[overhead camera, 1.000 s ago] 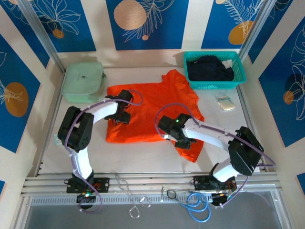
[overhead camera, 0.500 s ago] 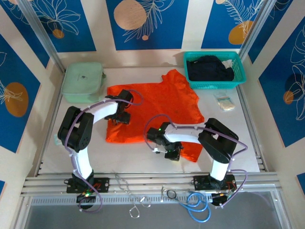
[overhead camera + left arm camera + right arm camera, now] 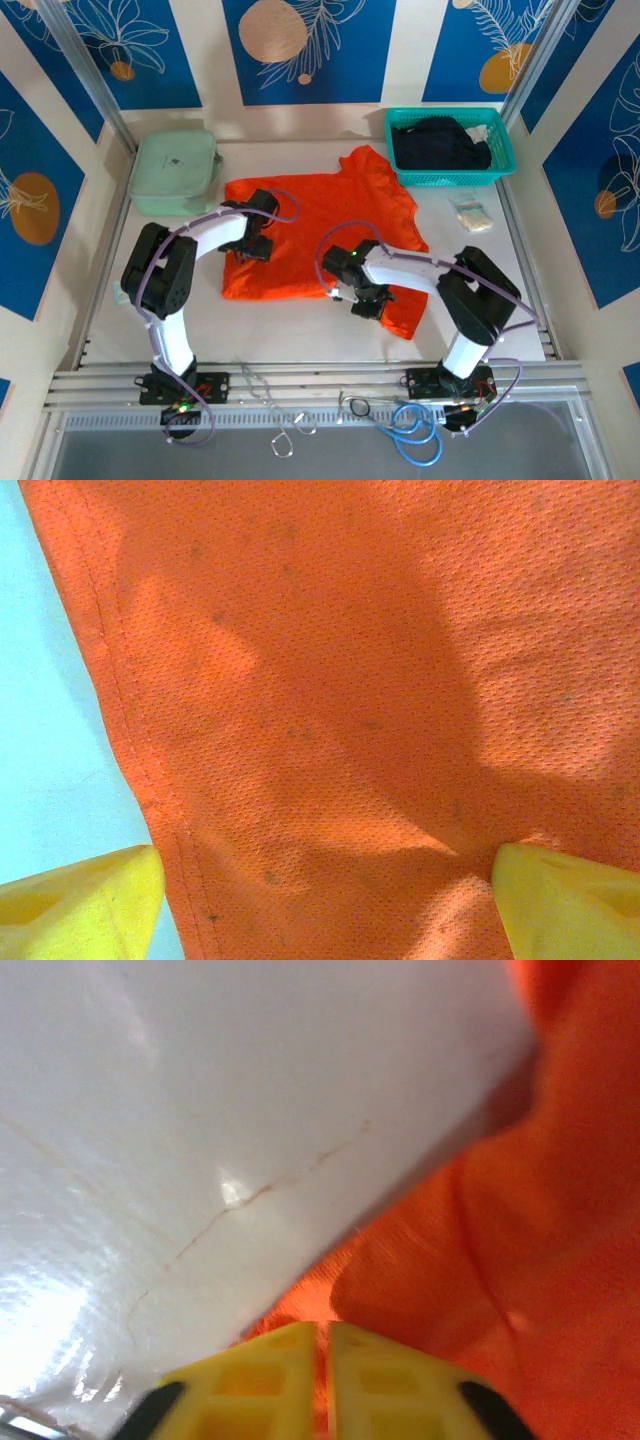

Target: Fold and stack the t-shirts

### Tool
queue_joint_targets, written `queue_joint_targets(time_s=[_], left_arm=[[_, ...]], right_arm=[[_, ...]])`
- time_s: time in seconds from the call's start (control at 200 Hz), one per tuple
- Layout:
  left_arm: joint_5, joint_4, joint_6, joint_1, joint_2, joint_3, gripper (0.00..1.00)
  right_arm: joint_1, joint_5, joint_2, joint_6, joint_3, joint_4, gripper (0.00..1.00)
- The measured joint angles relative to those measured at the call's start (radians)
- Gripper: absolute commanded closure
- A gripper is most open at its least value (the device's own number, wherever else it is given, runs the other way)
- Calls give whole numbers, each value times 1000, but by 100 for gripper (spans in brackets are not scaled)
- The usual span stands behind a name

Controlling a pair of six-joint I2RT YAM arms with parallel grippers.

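The orange t-shirt (image 3: pixel 320 225) lies spread on the white table, its hem toward the left. My left gripper (image 3: pixel 255 245) rests open on the shirt's left part. In the left wrist view its yellow fingertips (image 3: pixel 80 900) straddle the orange t-shirt (image 3: pixel 350 680) beside a stitched edge. My right gripper (image 3: pixel 362 300) sits at the shirt's near edge. In the right wrist view this right gripper (image 3: pixel 322 1345) is shut on a fold of the orange t-shirt (image 3: pixel 520 1260), with fabric showing in the slit between its jaws. The black t-shirt (image 3: pixel 440 145) lies bunched in the teal basket (image 3: pixel 450 181).
A pale green box (image 3: pixel 175 170) stands at the back left. A small white packet (image 3: pixel 470 215) lies right of the shirt, below the basket. Bare table (image 3: pixel 300 325) runs along the front. Cables hang at the near rail.
My right gripper has come down onto the shirt's near edge and its jaws have closed on the fabric. The left arm has not moved.
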Motion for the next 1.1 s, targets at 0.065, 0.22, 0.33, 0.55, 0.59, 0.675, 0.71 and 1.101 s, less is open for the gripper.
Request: queue_joint_targets(time_s=[0.065, 0.22, 0.33, 0.55, 0.59, 0.675, 0.71, 1.101], left_arm=[[0, 0, 0, 0, 0, 0, 15], [0, 0, 0, 0, 0, 0, 14], [0, 0, 0, 0, 0, 0, 15], [0, 1, 0, 0, -1, -1, 15], [0, 1, 0, 0, -2, -3, 15], [0, 2, 0, 0, -2, -4, 15], [0, 2, 0, 0, -2, -4, 15], [0, 3, 0, 0, -13, -16, 15]], right_arm=[[11, -1, -39, -1, 0, 0, 64], [40, -6, -56, -1, -10, 4, 63], [46, -14, -19, -1, -15, 5, 62], [17, -35, 117, 7, 17, -10, 77], [11, -48, 134, 10, 33, -27, 89], [3, -72, 166, 4, 60, -67, 100], [2, -75, 171, 11, 67, -74, 100], [-18, -219, -217, -66, -17, -56, 100]])
